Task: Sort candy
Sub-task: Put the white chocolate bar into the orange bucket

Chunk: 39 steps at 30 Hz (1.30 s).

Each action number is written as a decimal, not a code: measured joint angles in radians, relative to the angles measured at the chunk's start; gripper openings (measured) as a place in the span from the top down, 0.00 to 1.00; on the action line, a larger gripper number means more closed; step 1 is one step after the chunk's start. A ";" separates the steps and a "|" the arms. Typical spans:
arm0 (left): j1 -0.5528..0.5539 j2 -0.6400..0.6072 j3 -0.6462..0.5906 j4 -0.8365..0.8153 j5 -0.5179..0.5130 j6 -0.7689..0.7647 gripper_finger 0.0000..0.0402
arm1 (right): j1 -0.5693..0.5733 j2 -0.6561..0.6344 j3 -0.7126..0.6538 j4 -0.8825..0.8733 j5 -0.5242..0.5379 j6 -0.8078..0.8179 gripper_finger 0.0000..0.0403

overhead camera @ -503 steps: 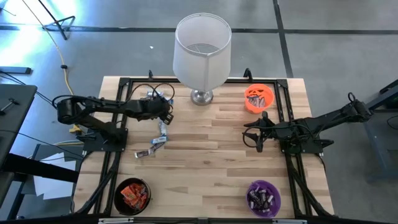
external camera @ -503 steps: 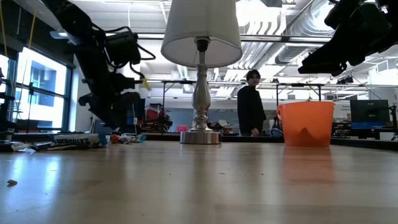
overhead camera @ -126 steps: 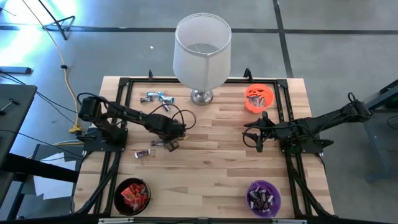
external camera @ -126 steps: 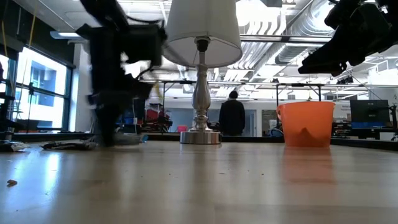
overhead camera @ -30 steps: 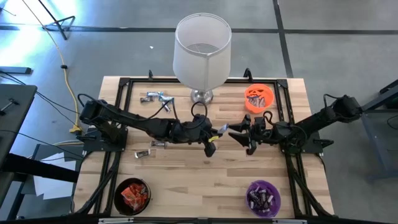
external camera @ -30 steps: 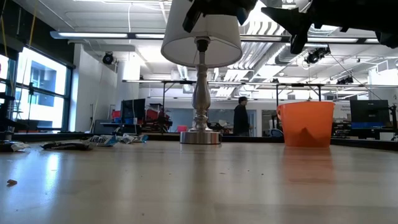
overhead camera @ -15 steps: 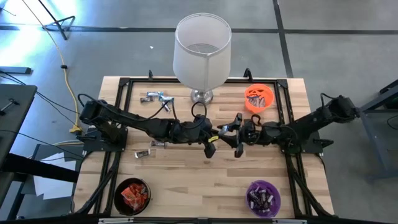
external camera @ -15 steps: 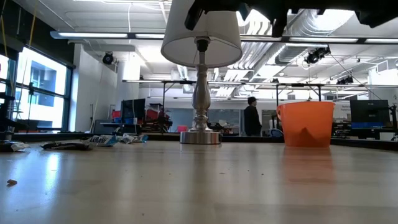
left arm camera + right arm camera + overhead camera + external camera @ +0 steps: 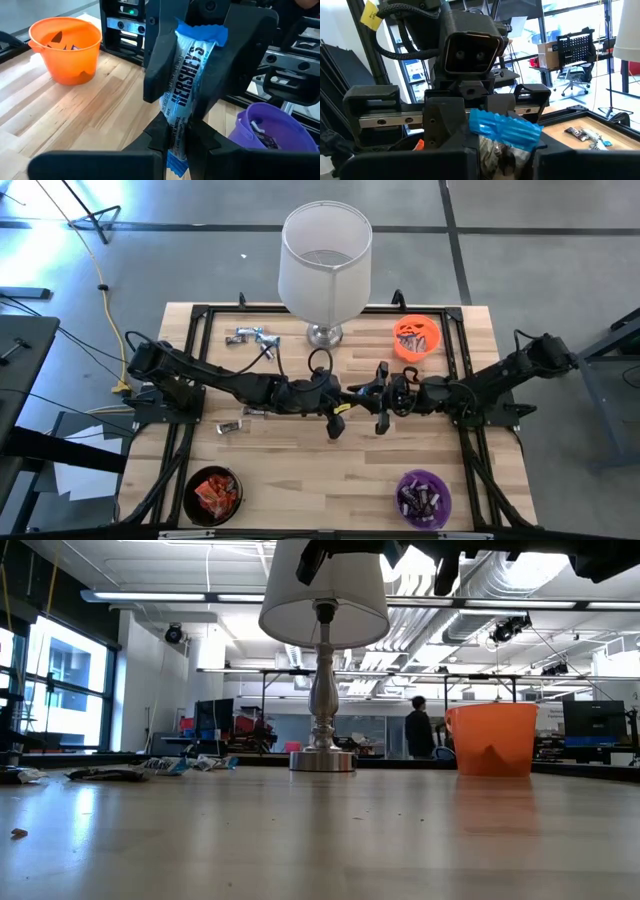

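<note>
Two dark robot arms meet nose to nose above the middle of a pale wooden table [image 9: 300, 450], each gripping the same candy. The left gripper [image 9: 346, 397] reaches in from the left, its fingers pinched tight on one end of a silvery blue-white wrapped Hershey's mini bar [image 9: 186, 95]. The right gripper [image 9: 374, 393] reaches in from the right, its two dark fingers [image 9: 160, 60] pressed against both sides of the bar's other end, where the crinkled blue wrapper tip [image 9: 506, 129] sticks out. The bar hangs in the air between them, clear of the table.

Near the table's far edge stands a tall lamp with a white drum shade and silver base [image 9: 325, 265]. A small heap of loose wrapped candies [image 9: 250, 335] lies to the left of the lamp, and two more loose wrapped pieces [image 9: 243, 418] lie below the left arm. An orange pumpkin-face bowl [image 9: 416, 338] sits at the far right, a purple bowl [image 9: 424, 496] at the near right and a black bowl holding orange-red wrappers [image 9: 213, 494] at the near left
</note>
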 joint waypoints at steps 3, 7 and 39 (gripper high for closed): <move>0.000 0.000 0.000 -0.006 0.000 0.008 0.93 | 0.000 0.000 0.000 -0.002 0.000 0.008 0.89; 0.015 -0.002 0.003 -0.044 0.102 0.099 0.91 | 0.000 0.000 -0.002 -0.010 -0.002 0.013 0.89; 0.067 0.000 -0.002 -0.319 0.273 0.102 0.75 | -0.041 -0.649 -0.001 -1.294 0.520 0.341 0.90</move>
